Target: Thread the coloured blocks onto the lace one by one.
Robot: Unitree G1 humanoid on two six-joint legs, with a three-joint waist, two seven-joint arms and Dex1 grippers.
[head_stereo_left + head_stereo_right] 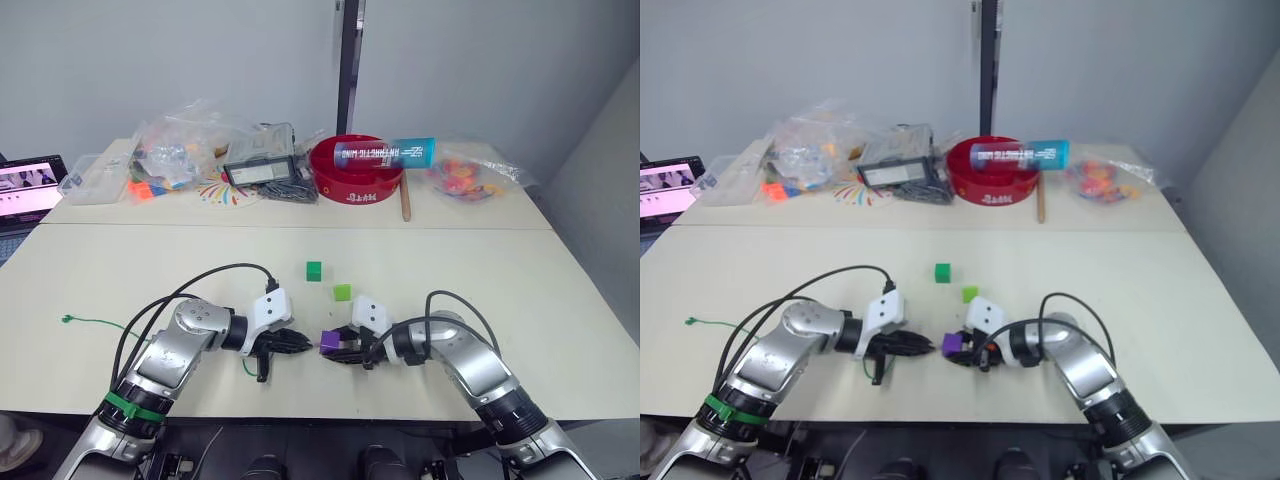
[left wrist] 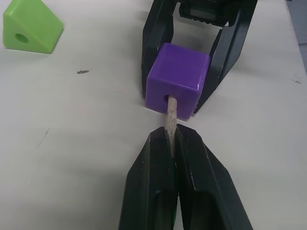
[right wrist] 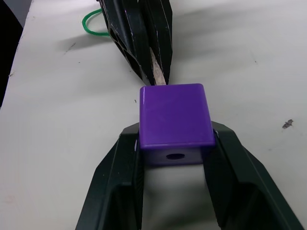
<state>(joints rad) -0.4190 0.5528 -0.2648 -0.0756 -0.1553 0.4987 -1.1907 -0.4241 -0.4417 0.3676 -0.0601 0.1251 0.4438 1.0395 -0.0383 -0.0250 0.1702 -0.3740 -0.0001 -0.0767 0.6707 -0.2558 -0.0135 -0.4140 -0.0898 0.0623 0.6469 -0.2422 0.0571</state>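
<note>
You're looking at the lace (image 2: 170, 122) with its pale stiff tip lying left to right along the near table (image 1: 150, 280) edge, pointing right and entering the hole of a purple block (image 2: 178, 80). The left gripper (image 2: 171, 143) is pinching that tip with its fingers pressed together. The right gripper (image 3: 175, 143) is clamping the block's two sides. The left wrist view is showing a light green block (image 2: 31, 26); the head views add a dark green block (image 1: 314, 271) farther off
</note>
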